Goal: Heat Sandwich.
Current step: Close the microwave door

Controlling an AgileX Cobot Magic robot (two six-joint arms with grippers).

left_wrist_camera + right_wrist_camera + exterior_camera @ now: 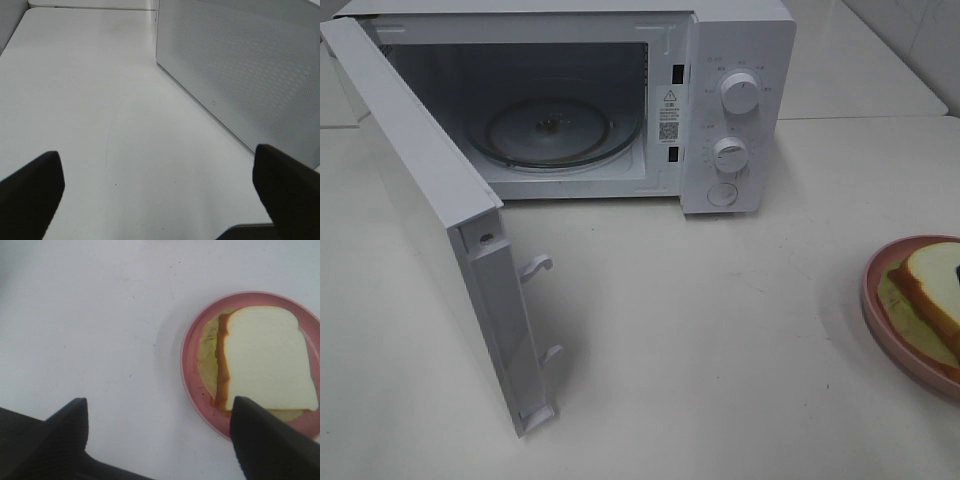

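Both tools gape empty: left tool (157, 192) over bare worktop (100, 100), right tool (160, 440) beside the sandwich (265, 357), lying flat on its plate (192, 345).

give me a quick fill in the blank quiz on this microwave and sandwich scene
1. The microwave door stands ____.
2. The sandwich lies on a round ____ plate.
3. Inside the microwave, the glass turntable has ____ on it.
4. The right gripper has its jaws ____, holding nothing.

Missing words: open; pink; nothing; open
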